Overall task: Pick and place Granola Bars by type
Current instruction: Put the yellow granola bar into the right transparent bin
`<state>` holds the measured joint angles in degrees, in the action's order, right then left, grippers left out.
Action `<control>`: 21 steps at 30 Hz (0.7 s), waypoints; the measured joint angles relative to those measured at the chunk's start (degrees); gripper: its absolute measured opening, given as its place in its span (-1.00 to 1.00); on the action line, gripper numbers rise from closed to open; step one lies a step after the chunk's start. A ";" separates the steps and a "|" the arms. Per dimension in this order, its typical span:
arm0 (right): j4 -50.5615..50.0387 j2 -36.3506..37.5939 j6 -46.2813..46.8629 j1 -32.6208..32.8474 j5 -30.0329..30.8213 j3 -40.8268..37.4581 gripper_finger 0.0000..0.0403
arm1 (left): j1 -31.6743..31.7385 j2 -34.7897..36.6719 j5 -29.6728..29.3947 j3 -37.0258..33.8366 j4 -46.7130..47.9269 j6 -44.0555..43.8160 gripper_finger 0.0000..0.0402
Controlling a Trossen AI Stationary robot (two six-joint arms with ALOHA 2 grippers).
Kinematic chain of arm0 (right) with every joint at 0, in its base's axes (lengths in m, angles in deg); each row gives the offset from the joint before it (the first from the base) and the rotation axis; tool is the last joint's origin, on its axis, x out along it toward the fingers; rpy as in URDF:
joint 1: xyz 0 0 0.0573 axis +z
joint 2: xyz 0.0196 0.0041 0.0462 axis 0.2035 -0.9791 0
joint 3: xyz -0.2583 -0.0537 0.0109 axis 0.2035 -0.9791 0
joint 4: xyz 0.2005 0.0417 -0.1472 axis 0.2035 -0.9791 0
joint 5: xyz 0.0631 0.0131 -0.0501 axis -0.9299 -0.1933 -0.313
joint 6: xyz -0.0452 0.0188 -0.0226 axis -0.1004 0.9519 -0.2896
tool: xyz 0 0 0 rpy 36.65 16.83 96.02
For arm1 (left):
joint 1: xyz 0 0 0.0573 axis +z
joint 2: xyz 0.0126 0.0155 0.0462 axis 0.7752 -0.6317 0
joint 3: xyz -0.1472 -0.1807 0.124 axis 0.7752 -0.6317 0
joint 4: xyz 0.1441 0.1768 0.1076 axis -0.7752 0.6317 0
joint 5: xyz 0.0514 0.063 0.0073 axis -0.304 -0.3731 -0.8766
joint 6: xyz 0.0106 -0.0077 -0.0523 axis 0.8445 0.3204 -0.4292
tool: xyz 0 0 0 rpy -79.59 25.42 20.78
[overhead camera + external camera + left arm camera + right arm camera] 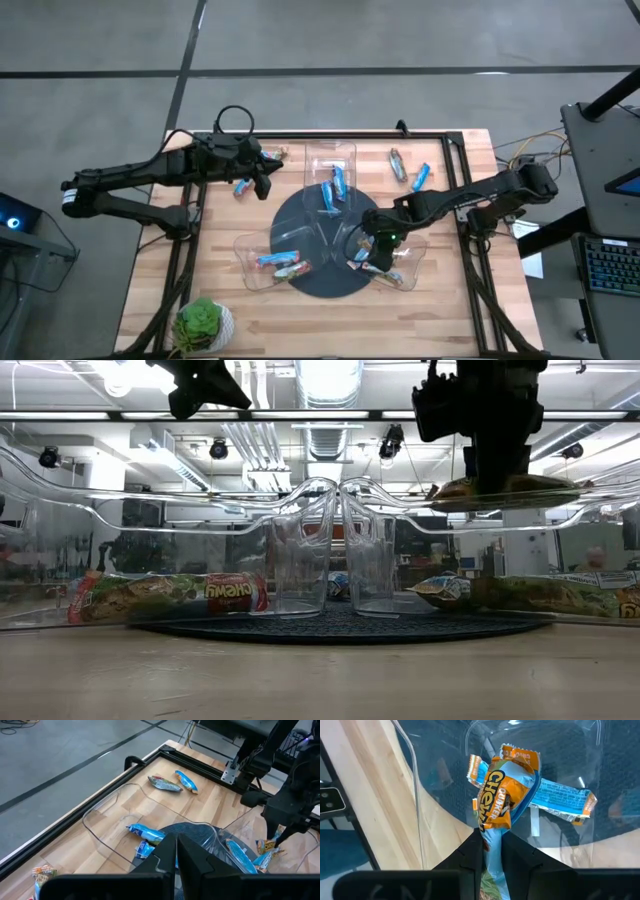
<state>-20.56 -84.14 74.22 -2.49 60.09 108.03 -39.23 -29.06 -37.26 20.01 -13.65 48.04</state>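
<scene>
- High view: right gripper [372,252] over right-hand clear tray [405,262]; left gripper [266,176] above worktop [440,315] by loose Granola Bars [410,171].
- Right wrist view: fingers pinch one orange-and-blue Chewy bar [501,799] above the tray.
- Left wrist view: own fingers pressed together, empty.

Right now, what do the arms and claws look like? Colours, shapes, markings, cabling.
Both arms are matte black with slim jointed links. The left arm has a white band at its base end and a black cable loop behind the wrist. The right arm shows a small green light near its claw. Fingers are flat, dark, angular.
</scene>
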 joint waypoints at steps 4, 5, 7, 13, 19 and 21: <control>-1.88 0.30 0.00 0.00 0.04 0.02 -0.74 | 0.00 0.00 0.00 0.00 0.02 0.00 -1.00; -2.41 0.34 -0.13 0.00 0.06 0.02 -0.74 | 0.00 0.00 0.00 0.00 0.02 0.02 -1.00; -4.17 0.38 -0.21 0.00 0.09 0.02 -0.74 | 0.00 0.00 0.00 0.00 0.02 0.02 -1.00; -6.61 0.27 -1.56 0.00 0.13 -0.04 -0.74 | 0.00 0.00 0.00 0.00 0.02 0.04 -1.00; -9.75 0.27 -3.28 0.00 1.30 -0.05 -0.74 | 0.00 0.00 0.00 0.00 0.02 0.04 -1.00; -10.61 0.27 -3.64 -0.02 1.85 -0.09 -0.74 | 0.00 0.00 0.01 0.00 0.02 0.04 -1.00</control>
<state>-31.17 -83.87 70.58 -2.51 61.95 107.94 -39.23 -29.06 -37.25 20.01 -13.63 48.08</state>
